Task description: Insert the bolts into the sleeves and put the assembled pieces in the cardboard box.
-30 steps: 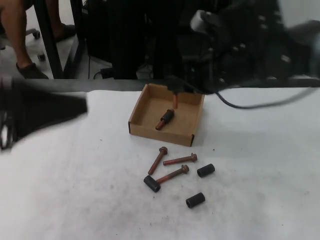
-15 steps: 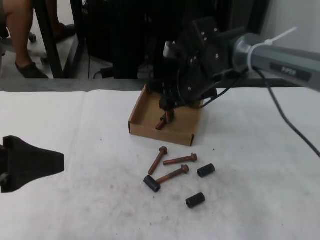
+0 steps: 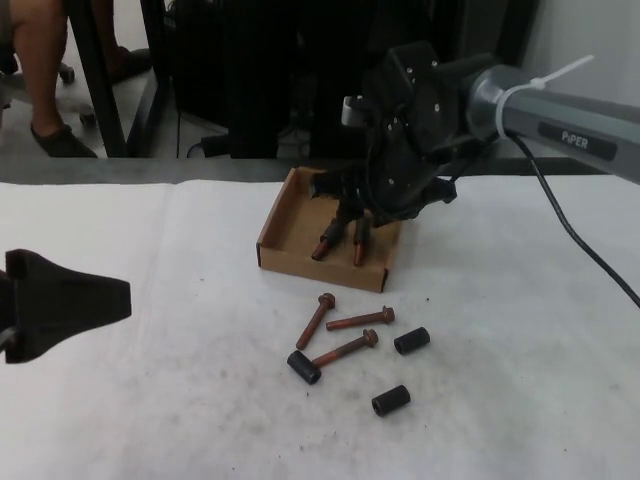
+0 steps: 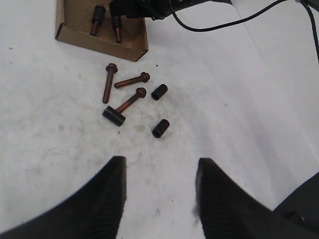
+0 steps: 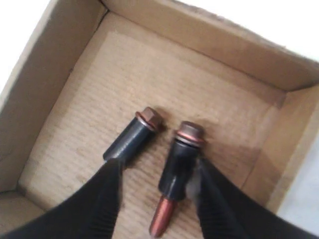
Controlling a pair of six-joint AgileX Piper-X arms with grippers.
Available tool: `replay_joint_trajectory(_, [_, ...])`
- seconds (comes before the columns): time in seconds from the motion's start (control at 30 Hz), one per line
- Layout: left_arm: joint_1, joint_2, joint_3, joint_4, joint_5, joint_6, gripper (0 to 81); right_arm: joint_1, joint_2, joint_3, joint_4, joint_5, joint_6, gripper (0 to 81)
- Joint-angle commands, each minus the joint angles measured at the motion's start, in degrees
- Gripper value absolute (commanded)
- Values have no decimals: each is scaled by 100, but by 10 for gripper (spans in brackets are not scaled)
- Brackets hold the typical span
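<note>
At the far middle of the white bench (image 3: 140, 420): an open cardboard box (image 3: 320, 266), with the right gripper (image 5: 158, 167) above it, pointing down inside. Fingers spread apart, clamped on nothing.

Between those fingers, in the box: one assembled piece (image 5: 179, 159), a black sleeve around a copper-coloured bolt, head toward the far wall, bare shank end poking out toward the near wall. One finger close against its sleeve, touching or not, cannot tell; the other finger clearly apart from it.

Just to the left of it: a second assembled piece (image 5: 130, 142), also on the box floor, angled a little away, its head near its neighbour's head.

Nearer than the box, around the middle of the bench, loose parts:
- leftmost bolt (image 3: 315, 320), head toward the box
- far bolt (image 3: 360, 319) just right of it, head to the right
- near bolt (image 3: 345, 350), head to the right, tip against the left sleeve (image 3: 304, 367); inserted or only touching, cannot tell
- right sleeve (image 3: 411, 340), just beside the near bolt's head
- nearest sleeve (image 3: 391, 400), apart from the rest

At the near left, well apart from every part: the left gripper (image 4: 160, 167), above bare bench, fingers wide apart, nothing between them.
</note>
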Motion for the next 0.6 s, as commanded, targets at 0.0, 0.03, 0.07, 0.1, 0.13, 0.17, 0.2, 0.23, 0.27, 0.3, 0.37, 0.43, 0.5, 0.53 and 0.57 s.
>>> replay_joint_trajectory(0.0, [11, -63, -15, -83, 27, 42, 425, -15, -88, -175, 276, 37, -50, 444])
replay_joint_trajectory(0.03, [11, -63, -15, -83, 27, 42, 425, -15, -88, -232, 367, 14, -91, 440])
replay_joint_trajectory(0.07, [11, -63, -15, -83, 27, 42, 425, -15, -88, -322, 490, -31, -93, 441])
replay_joint_trajectory(0.1, [11, -63, -15, -83, 27, 42, 425, -15, -88, -439, 643, -101, -92, 441])
replay_joint_trajectory(0.13, [11, -63, -15, -83, 27, 42, 425, -15, -88, -544, 781, -164, -92, 441])
replay_joint_trajectory(0.17, [11, -63, -15, -83, 27, 42, 425, -15, -108, -681, 952, -231, -116, 441])
replay_joint_trajectory(0.2, [11, -63, -15, -83, 27, 42, 425, -15, -136, -815, 1113, -279, -221, 441])
replay_joint_trajectory(0.23, [11, -63, -15, -83, 27, 42, 425, 2, -170, -944, 1289, -274, -302, 441])
replay_joint_trajectory(0.27, [11, -63, -15, -83, 27, 42, 425, 15, -218, -1065, 1454, -267, -406, 441])
replay_joint_trajectory(0.3, [11, -63, -15, -83, 27, 42, 425, 27, -278, -1152, 1604, -267, -471, 437])
replay_joint_trajectory(0.37, [11, -63, -15, -92, 27, 42, 425, 57, -461, -1211, 1856, -267, -526, 422])
replay_joint_trajectory(0.43, [11, -63, -15, -111, 27, 42, 425, 55, -700, -1172, 2141, -267, -583, 407])
replay_joint_trajectory(0.5, [11, -63, -15, -168, 27, 42, 425, 65, -945, -1092, 2434, -211, -785, 403])
replay_joint_trajectory(0.53, [11, -63, -15, -205, 27, 42, 425, 65, -1079, -1013, 2598, -158, -905, 403])
replay_joint_trajectory(0.57, [11, -63, -15, -265, 27, 42, 425, 65, -1199, -899, 2747, -86, -1005, 403])
